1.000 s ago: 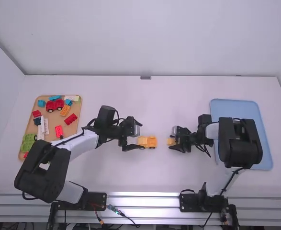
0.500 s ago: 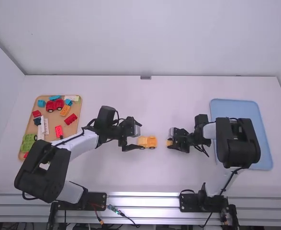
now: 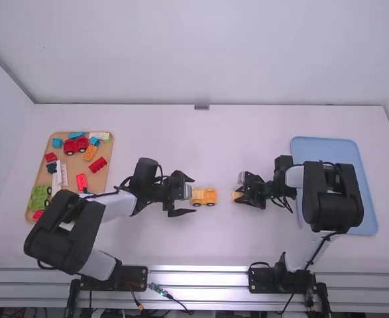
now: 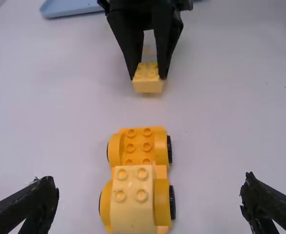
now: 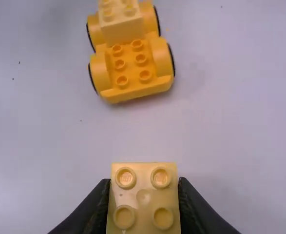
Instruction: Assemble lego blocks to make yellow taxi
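Note:
The orange-yellow car base stands on its wheels mid-table, with a pale yellow brick on the end nearer the left arm. My left gripper is open at that end; in the left wrist view the left gripper has its fingers wide apart, one each side of the car. To the car's right, apart from it, my right gripper is shut on another pale yellow brick. In the right wrist view the right gripper grips that brick by its sides, studs facing the camera.
A tan tray with several red, blue, green, white and orange pieces lies at the far left. On the right, a blue tray lies partly under the right arm. Bare table stretches beyond the car.
The left gripper has shifted slightly toward the camera, down the picture, while staying open. The right gripper went a little left and then back right, and has just closed on the brick. The car has stayed put.

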